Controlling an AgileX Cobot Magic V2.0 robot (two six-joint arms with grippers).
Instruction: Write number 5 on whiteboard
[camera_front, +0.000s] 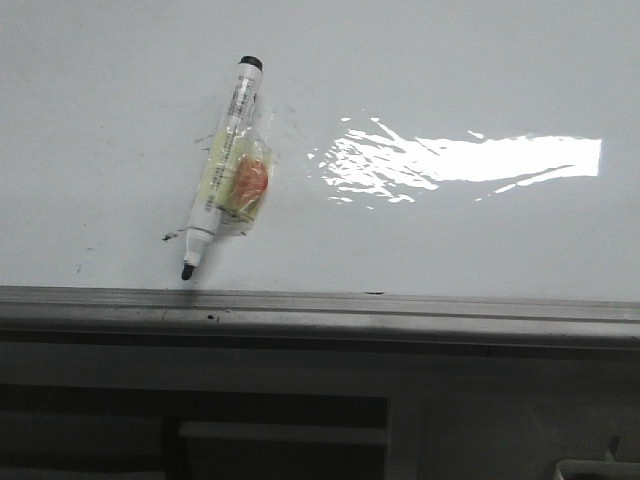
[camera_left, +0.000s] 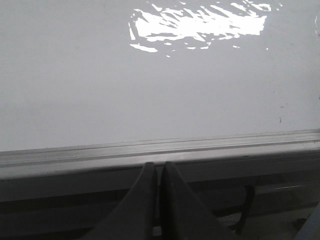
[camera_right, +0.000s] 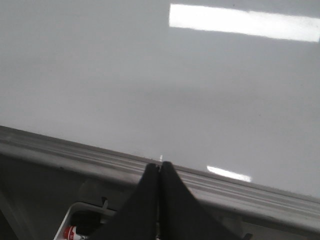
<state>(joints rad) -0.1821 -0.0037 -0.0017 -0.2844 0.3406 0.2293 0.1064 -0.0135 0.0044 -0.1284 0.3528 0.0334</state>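
Note:
The whiteboard (camera_front: 450, 80) lies flat, glossy white, with a grey metal frame edge (camera_front: 320, 305) along its near side. On it rests a white marker (camera_front: 222, 160) with a black tip pointing at the frame; a yellowish taped pad with an orange patch is wrapped around its middle. No number 5 shows on the board, only faint dark smudges by the marker. My left gripper (camera_left: 159, 166) is shut and empty, its tips over the frame edge (camera_left: 160, 150). Shut and empty too, my right gripper (camera_right: 159, 166) sits at the frame edge (camera_right: 75, 155). Neither gripper appears in the front view.
A bright light reflection (camera_front: 470, 160) glares on the board right of the marker. Below the frame is a dark shelf area (camera_front: 280, 430). A white tray with a red-labelled item (camera_right: 72, 231) sits under the board edge in the right wrist view.

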